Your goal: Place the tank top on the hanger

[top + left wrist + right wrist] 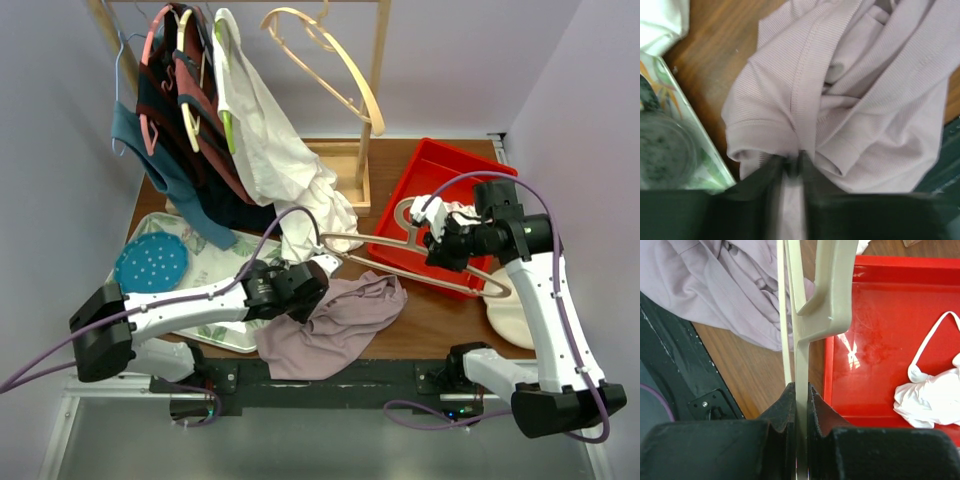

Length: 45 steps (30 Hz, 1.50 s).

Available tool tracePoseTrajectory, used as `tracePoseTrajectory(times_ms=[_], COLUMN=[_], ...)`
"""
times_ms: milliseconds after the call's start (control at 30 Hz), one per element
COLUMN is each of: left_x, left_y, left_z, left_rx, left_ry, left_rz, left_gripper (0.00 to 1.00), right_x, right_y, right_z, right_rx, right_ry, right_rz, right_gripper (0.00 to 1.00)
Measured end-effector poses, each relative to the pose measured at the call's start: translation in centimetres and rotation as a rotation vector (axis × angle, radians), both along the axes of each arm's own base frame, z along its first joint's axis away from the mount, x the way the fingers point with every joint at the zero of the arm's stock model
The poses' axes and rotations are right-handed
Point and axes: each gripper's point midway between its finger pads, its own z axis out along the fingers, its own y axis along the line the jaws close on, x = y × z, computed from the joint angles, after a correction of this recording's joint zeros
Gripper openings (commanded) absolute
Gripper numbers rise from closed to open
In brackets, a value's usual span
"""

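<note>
At the near edge of the worktop (440, 320), just beyond the arm bases, the tank top (340, 325) lies crumpled in a soft heap, its near folds spilling onto the dark mounting strip. The left pincer (310, 295) reaches down into the heap's left side. In the left wrist view it is pressed together on a gathered fold of the tank top (850, 100), the ribbed hem bunching right at the left pincer (794, 165). Just left of the heap lies a patterned tray (215, 265) carrying a blue dotted disc (150, 263). A little farther back and to the right, the hanger (375, 239) lies roughly level above the wood, one end over the tank top's far edge, the other pointing right. The right pincer (440, 250) grips it near the middle. In the right wrist view the right pincer (801, 390) is clamped on the hanger (825, 300), with the tank top (715, 285) beyond it to the left. Behind the hanger a red tray (420, 175) holds a small white garment (455, 212). At the back stands a wooden rack (378, 60) hung with a large white shirt (270, 140), dark clothes (190, 130) and a second pale hanger (330, 60).
</note>
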Motion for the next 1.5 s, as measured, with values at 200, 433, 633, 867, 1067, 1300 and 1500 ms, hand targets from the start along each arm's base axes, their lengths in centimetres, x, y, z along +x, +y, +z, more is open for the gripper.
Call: tracePoseTrajectory(times_ms=[200, 433, 633, 867, 1067, 1300, 1500], left_x=[1.6, 6.0, 10.2, 10.6, 9.8, 9.4, 9.2], left_y=[0.0, 1.3, 3.2, 2.7, 2.1, 1.8, 1.6], left_z=[0.2, 3.8, 5.9, 6.6, 7.9, 8.8, 9.2], left_rx=[0.037, -0.125, -0.268, -0.388, -0.463, -0.521, -0.57], left_ry=[-0.062, -0.088, -0.091, -0.027, 0.001, 0.027, 0.058], left_rz=[0.034, 0.177, 0.296, 0.285, 0.25, 0.235, 0.233], left_gripper=[0.0, 0.0, 0.0, 0.0, 0.0, 0.0, 0.0], right_x=[-0.9, -1.3, -1.8, -2.4, -2.3, -1.8, -1.1], right_y=[0.2, 0.0, 0.8, 1.3, 1.3, 1.5, 3.5], right_z=[-0.5, -0.4, 0.5, -0.5, -2.5, -4.6, -5.3], right_rx=[0.004, -0.016, 0.019, 0.045, 0.041, 0.043, 0.102], right_ry=[0.02, -0.025, -0.076, -0.054, 0.038, 0.132, 0.167], right_rz=[0.042, 0.106, 0.163, 0.209, 0.206, 0.204, 0.248], right_gripper=[0.0, 0.0, 0.0, 0.0, 0.0, 0.0, 0.0])
